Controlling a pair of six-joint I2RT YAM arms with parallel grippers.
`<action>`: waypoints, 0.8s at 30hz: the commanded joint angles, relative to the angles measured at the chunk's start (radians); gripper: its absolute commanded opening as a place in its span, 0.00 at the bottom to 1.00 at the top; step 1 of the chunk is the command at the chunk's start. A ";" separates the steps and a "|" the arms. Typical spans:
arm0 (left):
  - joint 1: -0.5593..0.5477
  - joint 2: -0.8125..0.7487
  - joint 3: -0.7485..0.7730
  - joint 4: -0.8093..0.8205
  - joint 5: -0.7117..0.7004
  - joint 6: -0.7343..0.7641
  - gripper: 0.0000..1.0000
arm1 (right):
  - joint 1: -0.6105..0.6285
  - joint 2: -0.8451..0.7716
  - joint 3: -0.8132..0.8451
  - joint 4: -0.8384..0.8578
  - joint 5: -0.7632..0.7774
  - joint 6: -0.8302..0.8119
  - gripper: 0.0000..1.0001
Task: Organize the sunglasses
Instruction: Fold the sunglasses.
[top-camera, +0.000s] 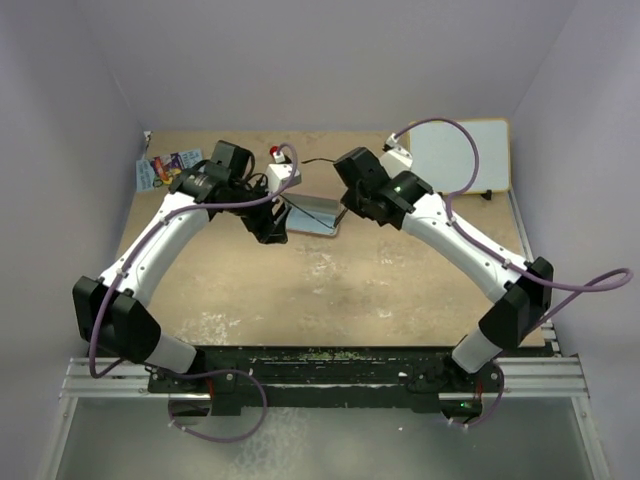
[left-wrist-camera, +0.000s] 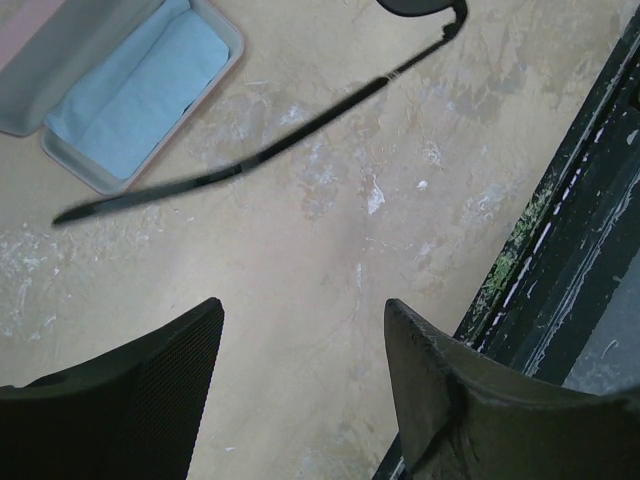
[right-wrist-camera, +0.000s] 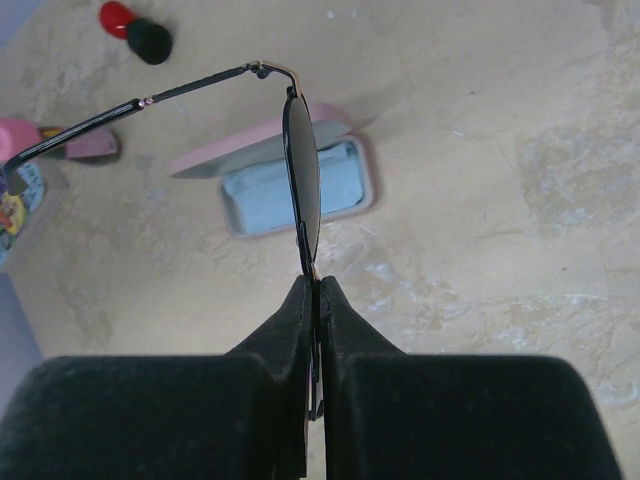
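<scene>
The thin dark temples of the sunglasses can be made out in the top view, where the open case (top-camera: 312, 214) is seen on the table (top-camera: 400, 290), lying between the left gripper (top-camera: 268, 228) and the right gripper (top-camera: 352, 205), both poised near it. In the left wrist view, one long temple is seen stretched out unfolded above the table, crossing the frame beside the case, in which a blue cloth (left-wrist-camera: 140, 90) is laid. The left gripper's jaws are spread wide with nothing between them, and the temple is not touched. In the right wrist view, the right gripper is seen pinched tight on the rim of the frame, so that the pair is held edge-on and clear of the table. The case lies open beyond it, and one temple sticks out to the side. The second temple is unfolded too. The task is judged to be partway done: the pair is held aloft and the case stands open, but the temples are not yet folded, the pair is not yet laid in the case, and the lid is presumably to be shut afterwards.
</scene>
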 joint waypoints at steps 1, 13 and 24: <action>0.003 0.013 0.027 0.042 0.006 -0.004 0.69 | 0.043 -0.006 0.096 -0.032 0.056 -0.042 0.00; 0.004 0.021 0.048 0.102 -0.101 -0.055 0.69 | 0.160 0.030 0.111 0.003 0.048 -0.066 0.00; 0.002 0.077 0.081 0.094 0.019 -0.092 0.69 | 0.282 0.121 0.233 0.048 0.011 -0.108 0.00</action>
